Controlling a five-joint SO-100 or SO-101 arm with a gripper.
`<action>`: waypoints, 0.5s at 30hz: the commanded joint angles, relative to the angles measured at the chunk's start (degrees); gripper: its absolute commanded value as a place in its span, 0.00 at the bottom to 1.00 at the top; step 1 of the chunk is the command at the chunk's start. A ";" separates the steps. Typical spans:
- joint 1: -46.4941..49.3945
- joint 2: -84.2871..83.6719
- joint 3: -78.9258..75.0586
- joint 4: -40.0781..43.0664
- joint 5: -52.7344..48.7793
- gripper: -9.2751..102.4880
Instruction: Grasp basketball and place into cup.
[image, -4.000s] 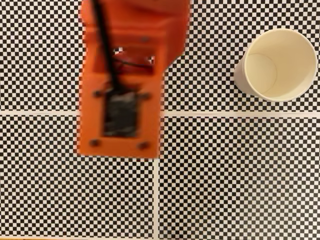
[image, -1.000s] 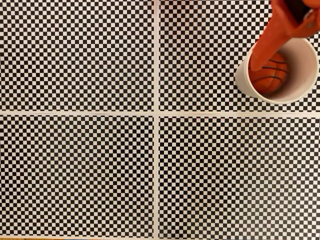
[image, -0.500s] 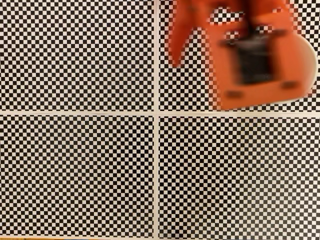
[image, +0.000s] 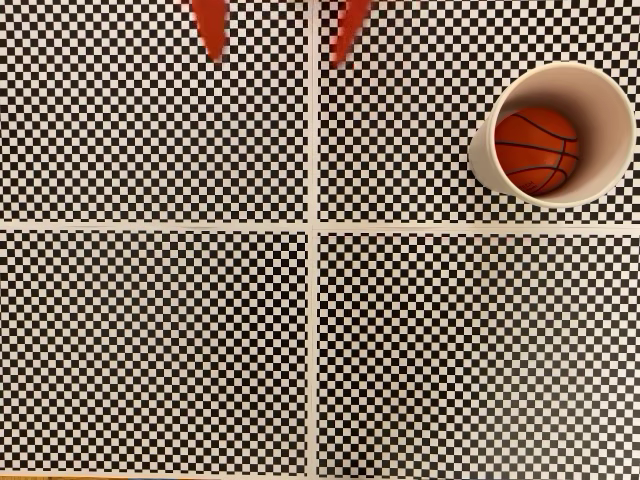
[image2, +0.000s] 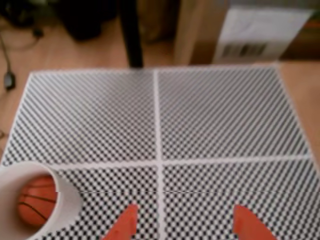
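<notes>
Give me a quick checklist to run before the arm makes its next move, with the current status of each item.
1. Basketball inside the cup: ok, it sits at the bottom in the fixed view and in the wrist view.
2. Cup upright: ok, its round mouth faces up.
3. Tool empty: ok, fingers spread with nothing between them.
4. Tool apart from the cup: ok, it sits at the top edge, well left of the cup in the fixed view.
5. Checkered mat lying flat: ok.
6. Arm's retreat path behind the tool: cannot tell.
</notes>
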 joint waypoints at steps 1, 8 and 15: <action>0.88 3.60 2.46 -0.18 -0.97 0.28; 0.09 16.17 13.71 -2.46 0.70 0.28; 0.44 28.56 27.51 -6.33 1.23 0.27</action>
